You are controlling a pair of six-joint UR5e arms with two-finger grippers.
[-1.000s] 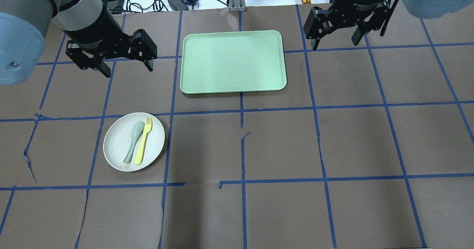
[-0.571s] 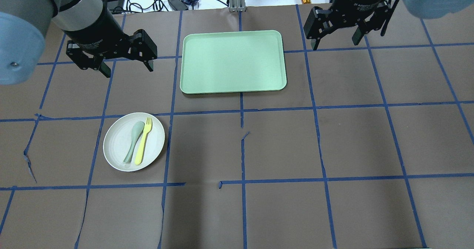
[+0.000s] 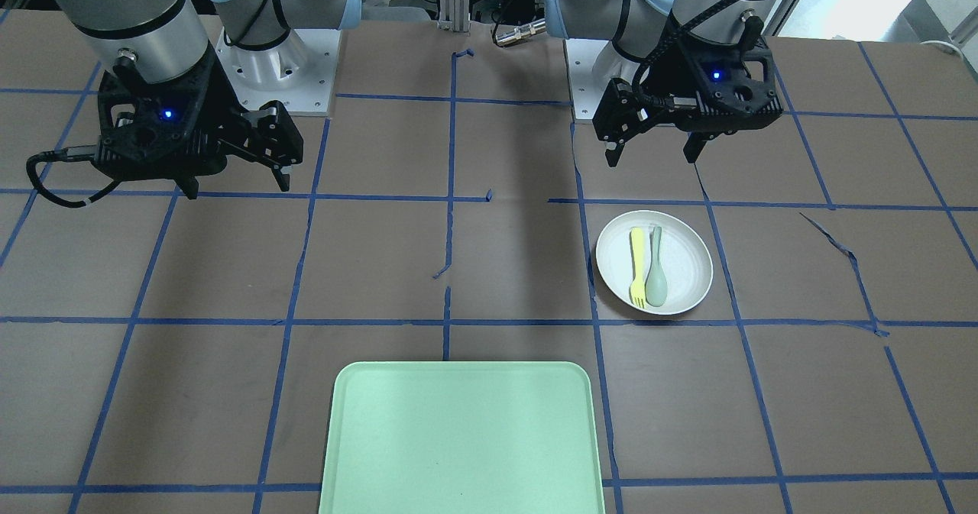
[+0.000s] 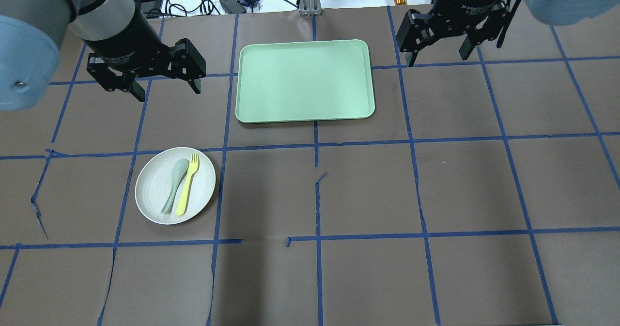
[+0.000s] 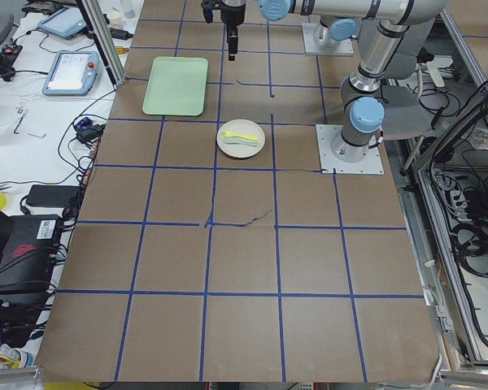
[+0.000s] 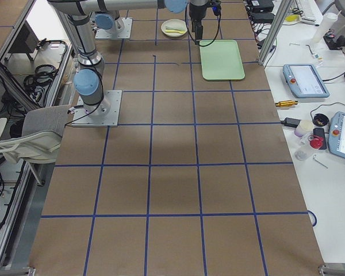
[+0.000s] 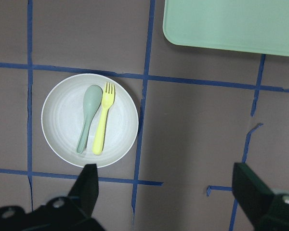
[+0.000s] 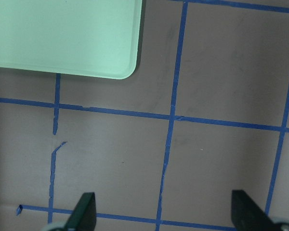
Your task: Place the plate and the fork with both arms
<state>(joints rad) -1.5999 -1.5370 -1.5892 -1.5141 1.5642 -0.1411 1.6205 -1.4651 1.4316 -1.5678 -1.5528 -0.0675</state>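
The white plate [image 4: 152, 190] lies on the table's left half, near the robot. The pale-yellow fork [image 4: 187, 185] lies on it beside a grey-green spoon [image 4: 174, 185]. My left gripper [image 4: 168, 92] is open and empty, high above the table, near the plate and left of the tray. Its wrist view shows the plate [image 7: 62, 120] and fork [image 7: 102, 125] below. My right gripper [image 4: 437, 58] is open and empty, high up to the right of the tray. In the front view the left gripper [image 3: 651, 159] hangs behind the plate [image 3: 684, 266].
The mint-green tray [image 4: 305, 81] lies empty at the far middle of the table and shows in the front view [image 3: 458, 438]. Brown paper with blue tape lines covers the table. Cables and devices lie beyond the far edge.
The right gripper has not moved. The plate, fork, spoon and tray have not moved.
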